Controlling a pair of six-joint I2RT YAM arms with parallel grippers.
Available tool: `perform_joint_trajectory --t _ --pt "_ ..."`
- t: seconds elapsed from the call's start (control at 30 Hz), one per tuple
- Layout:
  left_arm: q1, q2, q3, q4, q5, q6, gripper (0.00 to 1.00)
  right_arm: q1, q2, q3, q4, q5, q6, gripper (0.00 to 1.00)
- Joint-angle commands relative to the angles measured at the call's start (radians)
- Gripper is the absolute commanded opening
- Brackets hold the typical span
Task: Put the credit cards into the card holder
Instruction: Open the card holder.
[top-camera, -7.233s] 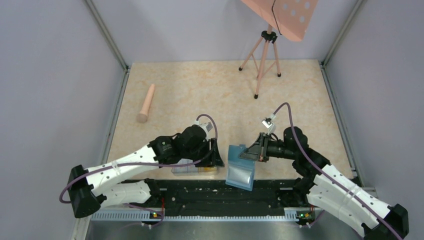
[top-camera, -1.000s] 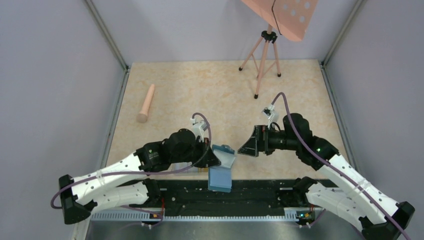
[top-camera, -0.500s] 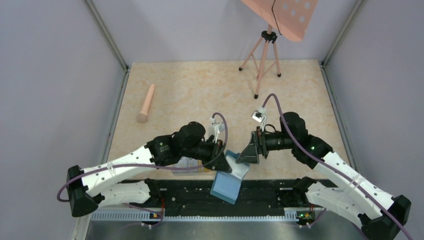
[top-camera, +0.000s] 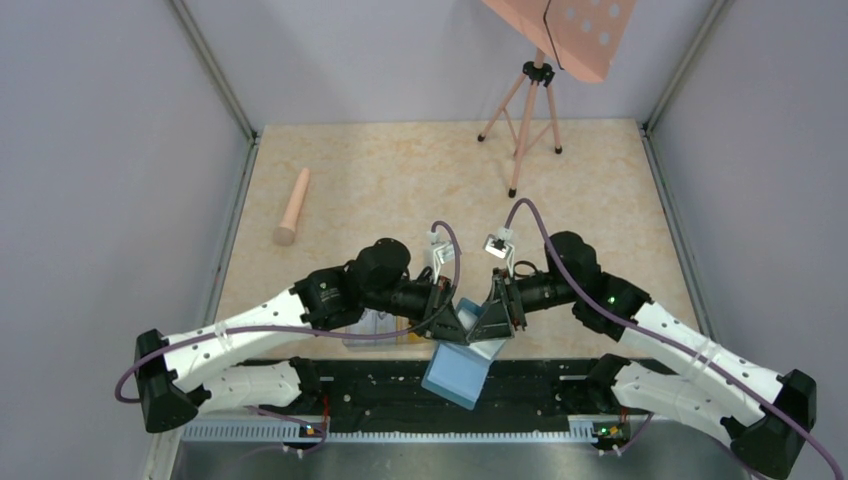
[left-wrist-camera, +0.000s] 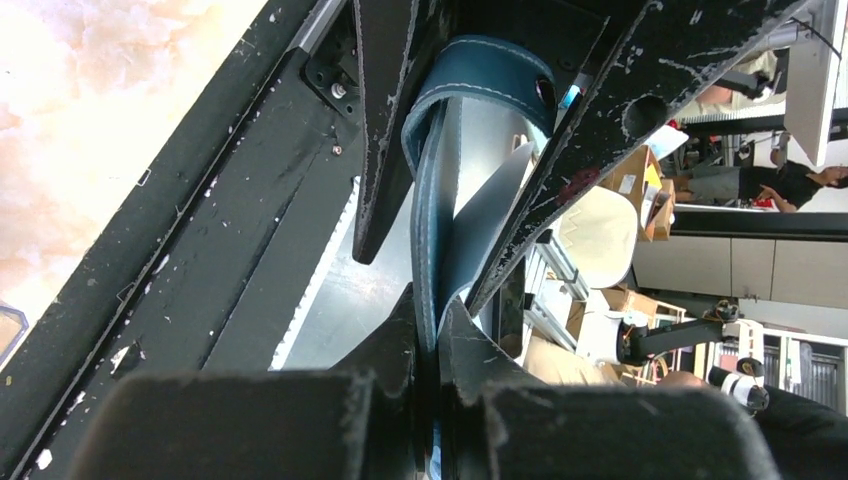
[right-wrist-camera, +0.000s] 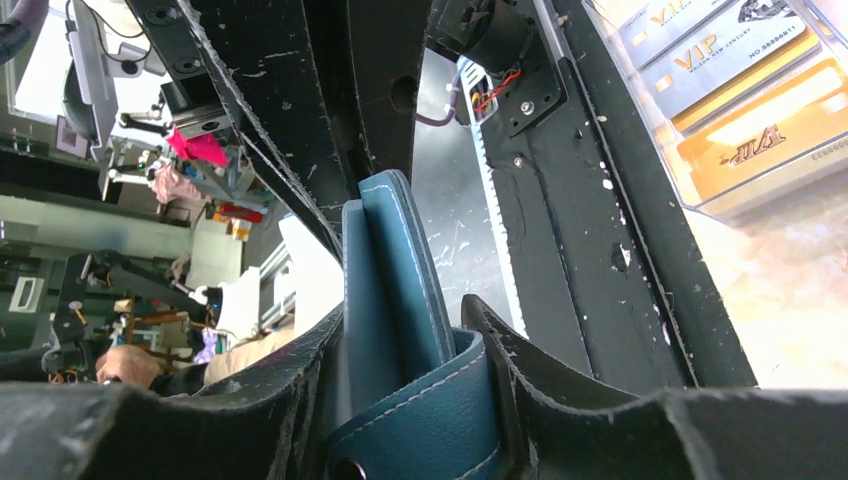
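Left fingers (left-wrist-camera: 385, 345) are tightly pinching one edge of the card holder (left-wrist-camera: 435, 220); right fingers (right-wrist-camera: 530, 360) are part open around its looped tab end.

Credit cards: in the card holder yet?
Visible ones out: yellow-orange and pale credit cards lie in the clear plastic box. Teal card holder pockets: cannot tell.

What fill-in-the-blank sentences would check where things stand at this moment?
The left tool is shut on the ____.
The credit cards lie in a clear ____.
The tripod stands at the table's ____ edge.
Missing words: card holder; box; far.
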Motion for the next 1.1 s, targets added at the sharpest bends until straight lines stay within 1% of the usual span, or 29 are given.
perform_joint_trajectory --t 0.0,0.03,0.1,0.13,0.17,0.23,0.27,0.3,0.37,0.4,0.5,0.53,0.57,0.6,0.67,0.73,0.77,0.83,0.93,1.07 --pt "0.000 0.001 0.039 0.001 0.024 0.038 0.00 0.009 -0.015 0.010 0.041 -0.009 -0.005 0.40" --pt "0.000 0.003 0.044 -0.015 0.023 0.046 0.00 0.010 -0.015 0.012 0.030 -0.009 -0.007 0.42" --pt "0.001 0.003 0.050 -0.049 0.018 0.062 0.00 0.009 -0.012 0.022 -0.001 -0.010 -0.022 0.55" --pt "0.001 0.002 0.054 -0.062 0.017 0.068 0.00 0.009 -0.012 0.026 -0.018 -0.009 -0.029 0.60" --pt "0.001 0.004 0.057 -0.072 0.018 0.074 0.00 0.010 -0.013 0.031 -0.031 -0.009 -0.035 0.61" --pt "0.000 0.004 0.058 -0.086 0.022 0.080 0.00 0.009 -0.011 0.037 -0.050 -0.014 -0.041 0.61" --pt "0.000 0.003 0.059 -0.088 0.022 0.080 0.00 0.008 -0.011 0.037 -0.051 -0.023 -0.042 0.58" --pt "0.001 0.003 0.057 -0.085 0.024 0.079 0.00 0.008 -0.008 0.037 -0.052 -0.032 -0.041 0.53" --pt "0.001 0.004 0.056 -0.078 0.030 0.077 0.00 0.009 0.003 0.035 -0.050 -0.052 -0.043 0.32" --pt "0.001 0.008 0.056 -0.074 0.030 0.076 0.00 0.008 0.008 0.033 -0.045 -0.060 -0.042 0.25" --pt "0.001 0.009 0.057 -0.063 0.019 0.075 0.00 0.008 0.024 0.029 -0.032 -0.077 -0.040 0.00" --pt "0.001 0.011 0.057 -0.062 0.010 0.076 0.00 0.009 0.027 0.029 -0.030 -0.077 -0.039 0.00" --pt "0.001 0.011 0.058 -0.061 -0.003 0.075 0.05 0.009 0.027 0.028 -0.026 -0.069 -0.037 0.00" --pt "0.001 0.009 0.059 -0.062 -0.016 0.074 0.16 0.009 0.027 0.028 -0.023 -0.056 -0.035 0.00" --pt "0.001 0.004 0.069 -0.085 -0.084 0.076 0.41 0.009 0.026 0.026 -0.021 -0.018 -0.026 0.00" --pt "0.000 -0.008 0.095 -0.166 -0.212 0.078 0.57 -0.004 0.031 0.011 -0.020 0.034 -0.007 0.00" --pt "0.000 -0.016 0.107 -0.192 -0.275 0.079 0.63 -0.019 0.039 -0.001 -0.018 0.044 0.008 0.00" --pt "0.001 -0.031 0.137 -0.251 -0.419 0.068 0.68 -0.073 0.063 -0.037 0.021 0.028 0.052 0.00" --pt "0.001 -0.052 0.175 -0.317 -0.567 0.051 0.72 -0.165 0.090 -0.088 0.079 -0.006 0.108 0.00" --pt "0.001 -0.085 0.177 -0.348 -0.669 0.038 0.76 -0.314 0.084 -0.115 0.116 -0.020 0.146 0.00"
